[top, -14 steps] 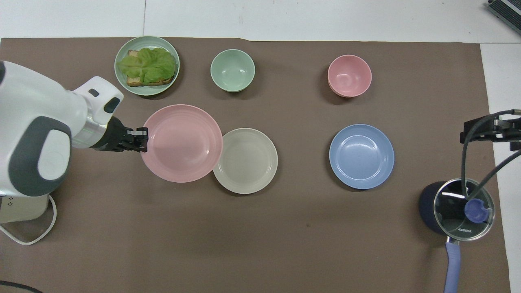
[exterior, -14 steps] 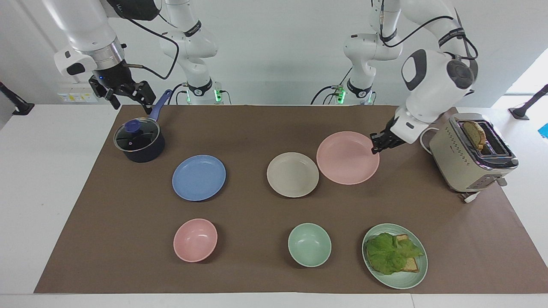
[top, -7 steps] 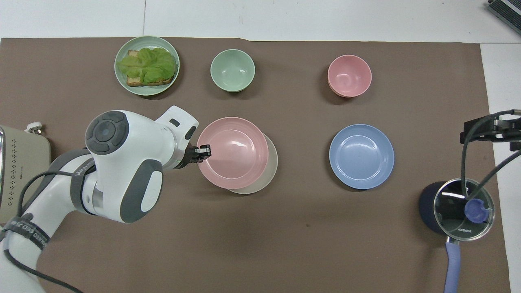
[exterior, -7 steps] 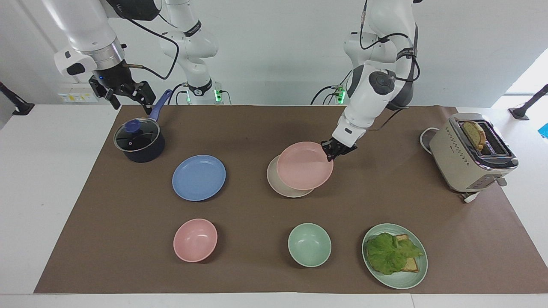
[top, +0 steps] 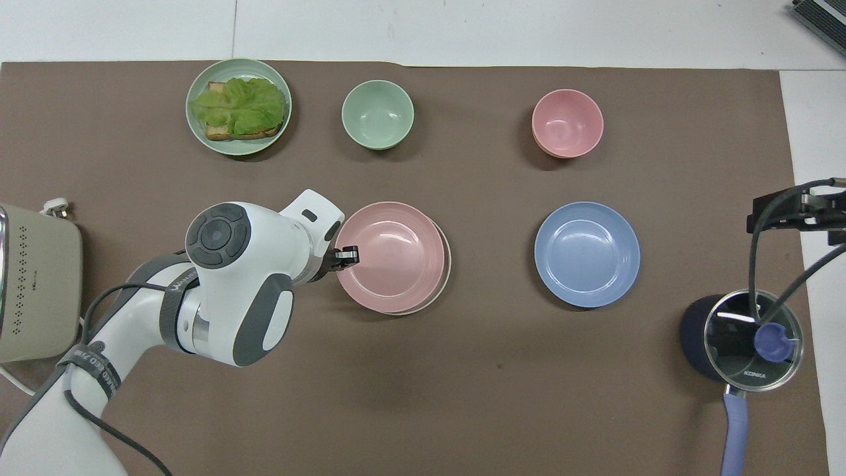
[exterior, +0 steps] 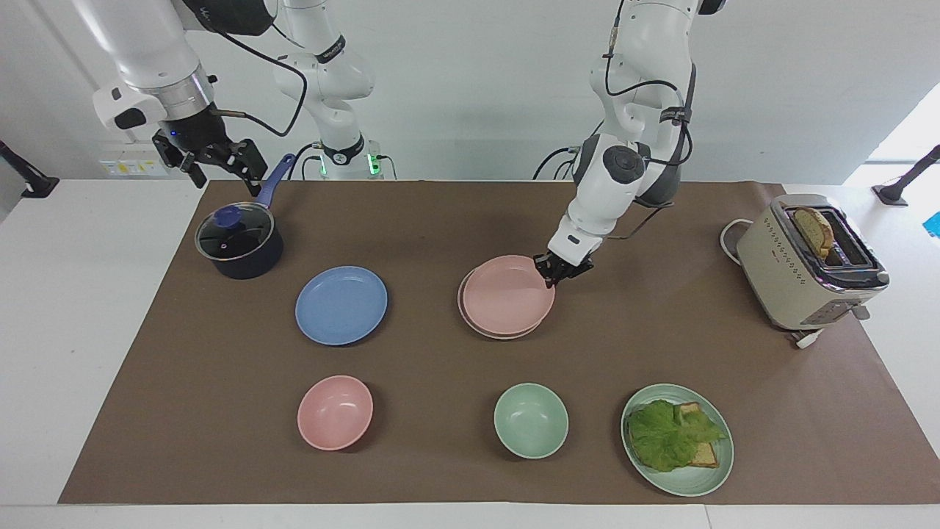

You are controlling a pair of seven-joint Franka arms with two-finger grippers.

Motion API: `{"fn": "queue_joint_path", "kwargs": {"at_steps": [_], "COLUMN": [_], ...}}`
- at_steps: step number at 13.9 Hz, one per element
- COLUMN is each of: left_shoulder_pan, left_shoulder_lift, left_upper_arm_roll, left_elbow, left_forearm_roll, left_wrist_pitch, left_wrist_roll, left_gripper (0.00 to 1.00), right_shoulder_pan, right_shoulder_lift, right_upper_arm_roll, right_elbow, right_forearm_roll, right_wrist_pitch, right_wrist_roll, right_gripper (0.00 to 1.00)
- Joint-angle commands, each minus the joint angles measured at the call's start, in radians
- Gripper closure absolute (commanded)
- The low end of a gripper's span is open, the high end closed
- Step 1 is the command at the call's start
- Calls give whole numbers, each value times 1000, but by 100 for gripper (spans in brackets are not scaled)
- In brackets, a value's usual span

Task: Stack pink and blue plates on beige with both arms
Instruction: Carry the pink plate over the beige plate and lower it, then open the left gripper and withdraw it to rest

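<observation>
The pink plate (exterior: 507, 295) (top: 390, 256) sits almost squarely over the beige plate (exterior: 465, 314) (top: 447, 268), of which only a thin crescent of rim shows. My left gripper (exterior: 552, 273) (top: 348, 254) is shut on the pink plate's rim, on the side toward the left arm's end of the table. Whether the pink plate rests on the beige one or hangs just above it I cannot tell. The blue plate (exterior: 341, 305) (top: 587, 254) lies flat beside them, toward the right arm's end. My right gripper (exterior: 220, 170) (top: 796, 213) waits open in the air over the table's edge by the pot.
A dark pot with a glass lid (exterior: 239, 242) and a blue handle stands under the right gripper. A pink bowl (exterior: 335, 412), a green bowl (exterior: 530, 420) and a green plate with lettuce and toast (exterior: 677, 439) lie farthest from the robots. A toaster (exterior: 808, 261) stands at the left arm's end.
The left gripper has carried the pink plate away from the toaster's side, over the beige plate, and lowered it there. The right arm has not moved.
</observation>
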Motion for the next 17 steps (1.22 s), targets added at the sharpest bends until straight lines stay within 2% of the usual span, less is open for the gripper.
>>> {"fn": "queue_joint_path", "kwargs": {"at_steps": [1, 9, 10, 11, 13, 15, 17], "left_shoulder_pan": [-18, -5, -5, -5, -5, -1, 22], "left_shoulder_lift": [14, 22, 23, 23, 25, 25, 5], "left_upper_arm_roll": [18, 19, 19, 19, 19, 21, 51], "left_elbow": [-17, -19, -19, -19, -19, -11, 27], "left_forearm_roll": [-1, 7, 7, 7, 7, 7, 31], "left_wrist_pitch": [53, 56, 58, 58, 58, 47, -9], "left_wrist_roll": [13, 42, 42, 42, 42, 42, 43], "left_gripper": [100, 100, 97, 85, 50, 0, 0], "right_shoulder_pan": [-10, -10, -11, -11, -16, -16, -16], "right_shoulder_lift": [-21, -21, -20, -21, -21, -21, -21], "right_upper_arm_roll": [4, 4, 4, 4, 4, 4, 4], "right_elbow": [-28, -28, -28, -28, -28, -28, -28], "right_forearm_roll": [0, 0, 0, 0, 0, 0, 0], "right_wrist_pitch": [17, 17, 17, 19, 23, 23, 23], "right_wrist_roll": [-14, -14, -14, -15, -15, -15, -15], "right_gripper": [0, 0, 0, 0, 0, 0, 0]}}
